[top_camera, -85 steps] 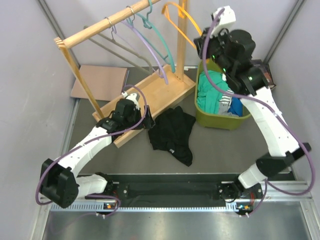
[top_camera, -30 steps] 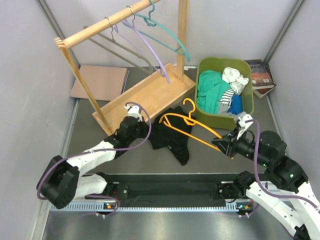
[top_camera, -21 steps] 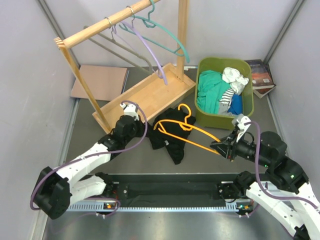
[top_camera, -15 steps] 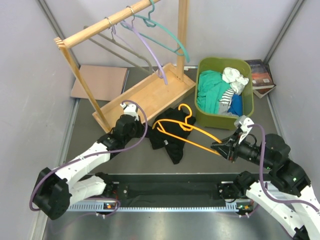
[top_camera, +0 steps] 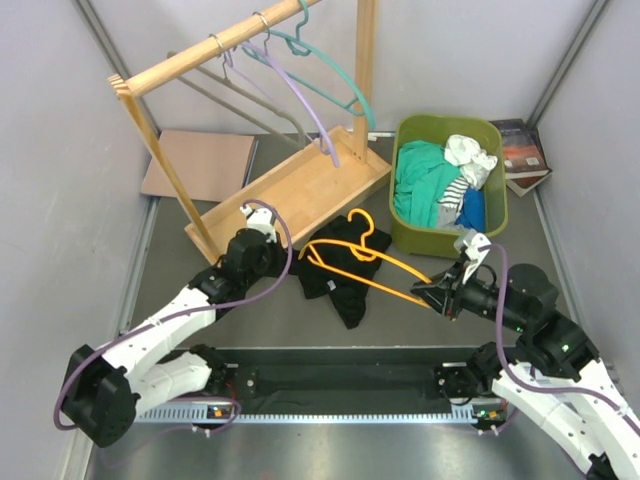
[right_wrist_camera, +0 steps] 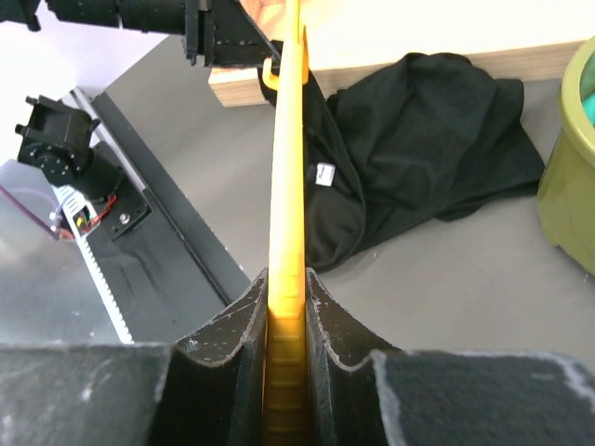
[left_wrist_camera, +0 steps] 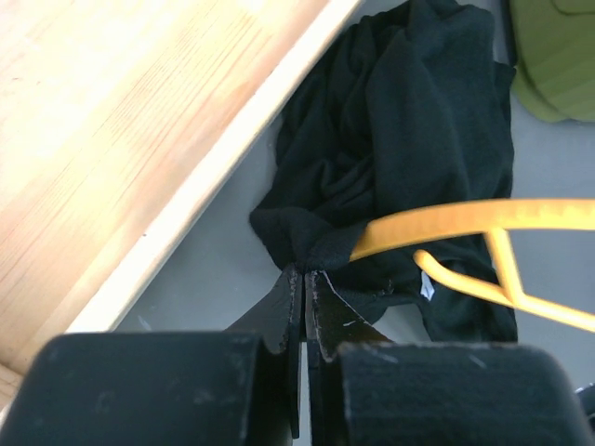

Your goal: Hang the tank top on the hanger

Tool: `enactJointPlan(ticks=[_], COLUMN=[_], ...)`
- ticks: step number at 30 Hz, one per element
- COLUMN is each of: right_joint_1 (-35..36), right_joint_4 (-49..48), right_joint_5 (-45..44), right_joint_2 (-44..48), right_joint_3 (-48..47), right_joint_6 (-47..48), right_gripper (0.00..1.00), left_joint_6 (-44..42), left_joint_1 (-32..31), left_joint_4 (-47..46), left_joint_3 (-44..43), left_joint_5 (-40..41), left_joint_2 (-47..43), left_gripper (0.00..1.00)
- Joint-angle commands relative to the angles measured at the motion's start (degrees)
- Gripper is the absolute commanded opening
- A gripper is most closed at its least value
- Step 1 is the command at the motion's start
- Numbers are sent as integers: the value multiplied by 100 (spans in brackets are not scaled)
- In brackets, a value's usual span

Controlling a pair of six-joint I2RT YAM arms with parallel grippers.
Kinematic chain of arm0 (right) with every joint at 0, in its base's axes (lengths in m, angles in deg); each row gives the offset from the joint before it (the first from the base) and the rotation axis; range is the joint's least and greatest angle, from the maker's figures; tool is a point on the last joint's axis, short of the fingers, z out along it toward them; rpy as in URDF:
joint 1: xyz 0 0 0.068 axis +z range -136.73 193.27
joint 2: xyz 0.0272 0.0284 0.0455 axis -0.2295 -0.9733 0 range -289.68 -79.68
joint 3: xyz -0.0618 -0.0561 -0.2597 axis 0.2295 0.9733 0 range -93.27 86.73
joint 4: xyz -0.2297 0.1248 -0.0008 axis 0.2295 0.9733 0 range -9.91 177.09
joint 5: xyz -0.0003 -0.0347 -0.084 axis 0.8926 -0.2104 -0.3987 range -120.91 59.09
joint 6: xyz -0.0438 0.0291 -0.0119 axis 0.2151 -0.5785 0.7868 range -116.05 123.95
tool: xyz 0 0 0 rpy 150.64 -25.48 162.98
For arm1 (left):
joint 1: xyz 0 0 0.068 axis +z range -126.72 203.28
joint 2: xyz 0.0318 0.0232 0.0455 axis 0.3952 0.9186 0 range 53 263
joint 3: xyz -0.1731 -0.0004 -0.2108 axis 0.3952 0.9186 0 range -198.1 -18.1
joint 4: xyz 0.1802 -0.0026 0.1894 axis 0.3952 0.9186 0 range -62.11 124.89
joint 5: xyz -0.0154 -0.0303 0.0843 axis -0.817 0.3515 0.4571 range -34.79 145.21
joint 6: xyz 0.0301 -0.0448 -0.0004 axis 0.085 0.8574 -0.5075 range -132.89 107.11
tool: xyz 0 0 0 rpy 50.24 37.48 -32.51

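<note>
We read no legible text, brand or number in any view; the white tag (right_wrist_camera: 323, 174) on the tank top (right_wrist_camera: 428, 139) is too small to read.

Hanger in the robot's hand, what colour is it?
The hanger is orange; it shows best in the right wrist view.

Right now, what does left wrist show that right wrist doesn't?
Left wrist only: the left fingers shut on a bunched edge of the tank top, right beside where the hanger end meets the fabric. Right wrist only: the right fingers clamped on the hanger's arm, seen edge-on, plus the black base rail. Both: the tank top, the orange hanger over it, the wooden rack base and a corner of the green bin.
</note>
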State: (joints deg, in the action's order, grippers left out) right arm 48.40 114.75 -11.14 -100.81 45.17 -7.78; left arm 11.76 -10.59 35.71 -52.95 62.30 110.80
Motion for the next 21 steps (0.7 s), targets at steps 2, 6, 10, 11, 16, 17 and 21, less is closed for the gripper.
enactJointPlan(ticks=[2,6,10,11,16,17,21], right_joint_1=[46,46,46,46,55,46,46], right_joint_4=[-784,-1038,-1312,-1338,-1461,-1505,-1908], right_joint_5=[36,106,290,317,422,527,765], right_joint_2=[-41,-129,-103,-76,3,-6,47], right_joint_3=[148,367,552,570,745,781,983], right_joint_6=[-49,-128,-356,-383,-532,-576,-849], right_gripper=[0,0,0,0,0,0,0], left_joint_6=[-118,-241,-399,-469,-828,-891,-1058], left_joint_1=[-6,-6,-15,-15,-6,-6,-6], left_joint_4=[88,71,237,308,440,423,414], left_joint_3=[-355,-426,-540,-575,-646,-646,-619], left_joint_5=[-208,-647,-561,-482,-524,-681,-885], left_joint_2=[-217,-339,-462,-471,-717,-761,-1024], left_gripper=[0,0,0,0,0,0,0])
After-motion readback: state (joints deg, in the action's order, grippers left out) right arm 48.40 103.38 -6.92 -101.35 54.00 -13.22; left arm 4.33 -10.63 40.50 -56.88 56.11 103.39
